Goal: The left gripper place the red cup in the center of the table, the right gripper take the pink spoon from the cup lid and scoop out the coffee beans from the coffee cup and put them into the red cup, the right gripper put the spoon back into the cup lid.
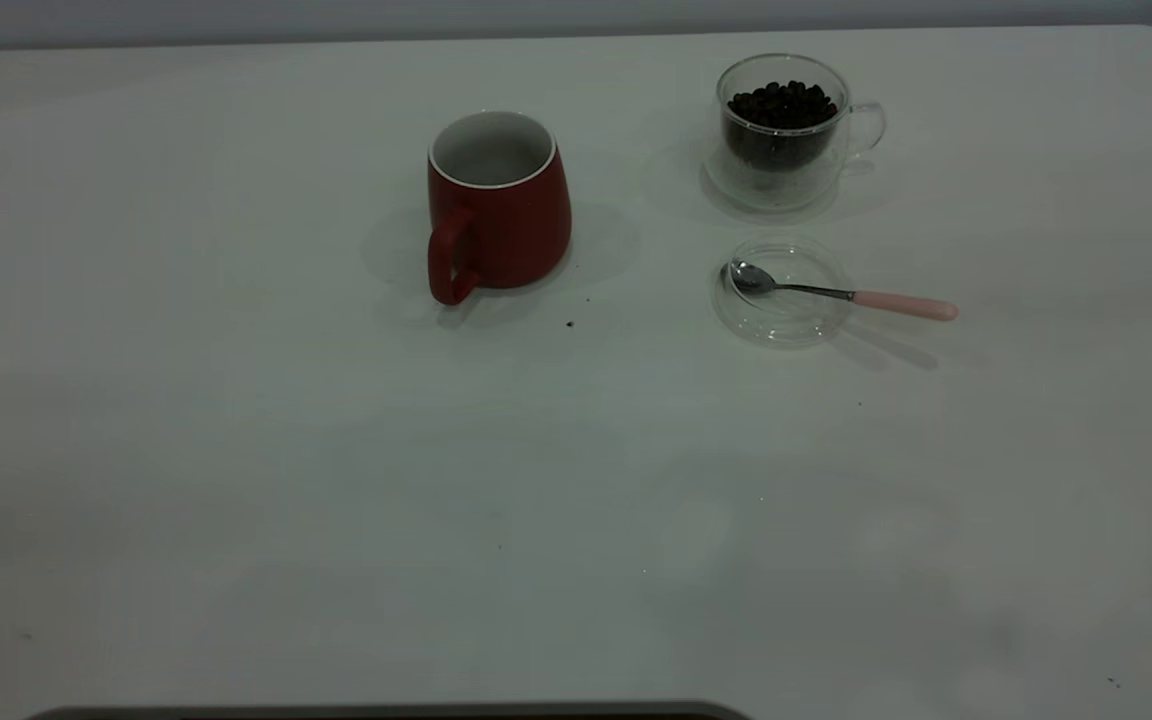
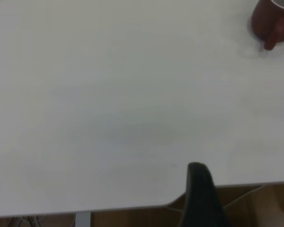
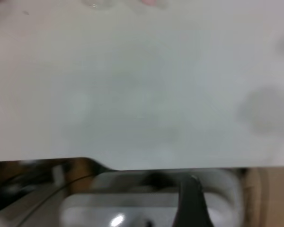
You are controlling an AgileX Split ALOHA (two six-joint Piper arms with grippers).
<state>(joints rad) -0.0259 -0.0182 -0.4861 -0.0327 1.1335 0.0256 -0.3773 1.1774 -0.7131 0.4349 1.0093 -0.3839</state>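
Observation:
The red cup (image 1: 498,205) stands upright near the middle of the table (image 1: 236,450), handle toward the front; the left wrist view shows it far off (image 2: 272,21). To its right the coffee cup (image 1: 784,130) holds the coffee beans (image 1: 781,105). In front of that cup lies the cup lid (image 1: 781,292), with the pink spoon (image 1: 841,293) resting in it, bowl on the glass and pink handle sticking out to the right. Neither gripper shows in the exterior view. The left gripper (image 2: 199,189) hangs at the table's edge, and the right gripper (image 3: 191,198) sits just off the table's edge, both far from the objects.
A few dark specks (image 1: 569,323) lie on the table in front of the red cup. A dark strip (image 1: 386,712) runs along the front edge. In the right wrist view a white base (image 3: 146,198) sits below the table edge.

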